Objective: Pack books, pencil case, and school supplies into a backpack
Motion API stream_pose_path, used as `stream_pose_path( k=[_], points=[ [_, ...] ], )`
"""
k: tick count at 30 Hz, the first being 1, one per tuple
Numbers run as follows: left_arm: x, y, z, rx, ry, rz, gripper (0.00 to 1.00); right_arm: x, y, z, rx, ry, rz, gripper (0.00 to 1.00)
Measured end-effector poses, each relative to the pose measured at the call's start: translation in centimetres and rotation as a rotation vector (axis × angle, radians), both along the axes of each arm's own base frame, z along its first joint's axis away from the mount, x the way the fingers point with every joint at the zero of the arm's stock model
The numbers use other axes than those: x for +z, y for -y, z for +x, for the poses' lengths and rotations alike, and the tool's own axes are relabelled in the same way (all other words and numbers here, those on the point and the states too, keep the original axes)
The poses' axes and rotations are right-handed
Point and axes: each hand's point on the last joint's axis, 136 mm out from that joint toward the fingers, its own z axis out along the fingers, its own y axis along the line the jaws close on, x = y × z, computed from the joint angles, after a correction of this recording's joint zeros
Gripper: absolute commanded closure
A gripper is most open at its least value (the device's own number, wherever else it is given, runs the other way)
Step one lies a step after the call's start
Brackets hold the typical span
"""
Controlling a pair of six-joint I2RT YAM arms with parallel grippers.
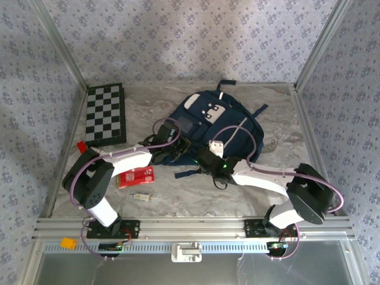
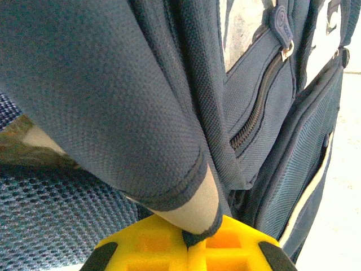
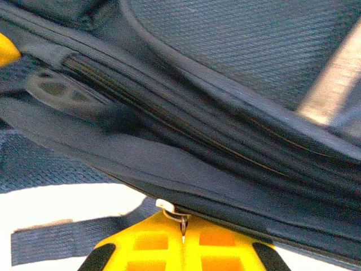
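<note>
The navy backpack (image 1: 221, 122) lies flat in the middle of the table, front pocket up. My left gripper (image 1: 181, 144) is at its near left edge, and its yellow fingers (image 2: 152, 248) are shut on a padded fold of the backpack (image 2: 113, 84). My right gripper (image 1: 208, 153) sits at the near edge, shut on a small metal zipper pull (image 3: 172, 210) of the backpack (image 3: 225, 56). The red pencil case (image 1: 135, 177) lies on the table left of the bag. The small pale stick of the school supplies (image 1: 144, 196) lies just in front of the case. The books are out of view.
A black-and-white chequered board (image 1: 105, 114) lies at the back left, with a tiny red block (image 1: 82, 146) near its front corner. Metal frame rails run along the table's sides and near edge. A dark strap (image 1: 189, 173) trails from the bag's near side.
</note>
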Motion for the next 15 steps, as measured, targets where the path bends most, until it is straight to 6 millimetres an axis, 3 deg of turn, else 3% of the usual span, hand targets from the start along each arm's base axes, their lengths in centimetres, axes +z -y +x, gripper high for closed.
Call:
stream_pose_path(
  k=[10,15],
  points=[
    [-0.2,-3.0,2.3,0.002,-0.017,0.004,1.0,1.2,4.9,-3.2,0.017,-0.008,0.019,1.0],
    [-0.3,-3.5,3.0,0.005,-0.019,0.003,1.0,1.4,6.2,-3.6,0.047,-0.015,0.033,1.0]
  ],
)
